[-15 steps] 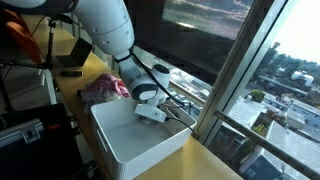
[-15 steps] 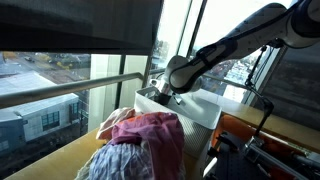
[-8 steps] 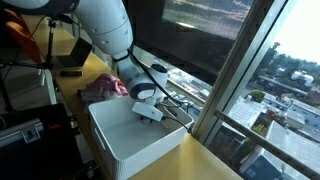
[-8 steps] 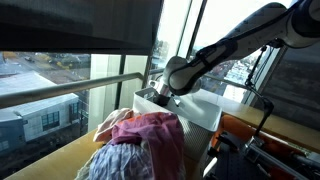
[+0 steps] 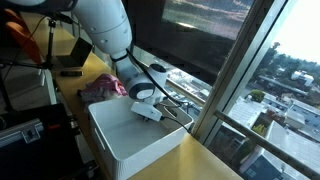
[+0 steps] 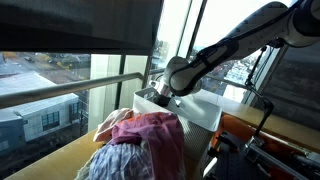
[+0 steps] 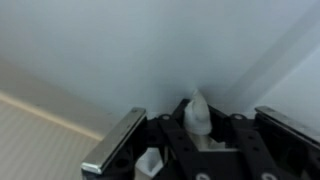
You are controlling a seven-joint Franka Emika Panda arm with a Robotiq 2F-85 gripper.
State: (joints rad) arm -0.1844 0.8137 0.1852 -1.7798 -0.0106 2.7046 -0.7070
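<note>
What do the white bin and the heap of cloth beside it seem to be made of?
White bin: probably plastic with a smooth, fairly matte finish, judging by its thin, even, uniformly white walls and rounded rim. Heap of cloth: soft matte fabric in pink and purple, shown by its folds and creases. The fibre cannot be told.

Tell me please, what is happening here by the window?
A robot arm reaches down into a white bin on a table next to the window. Its pincer hangs inside the bin. In the wrist view its fingers are nearly closed, and only a small white bit, too blurred to name, shows between them. A pile of pink and purple clothes lies beside the bin.
</note>
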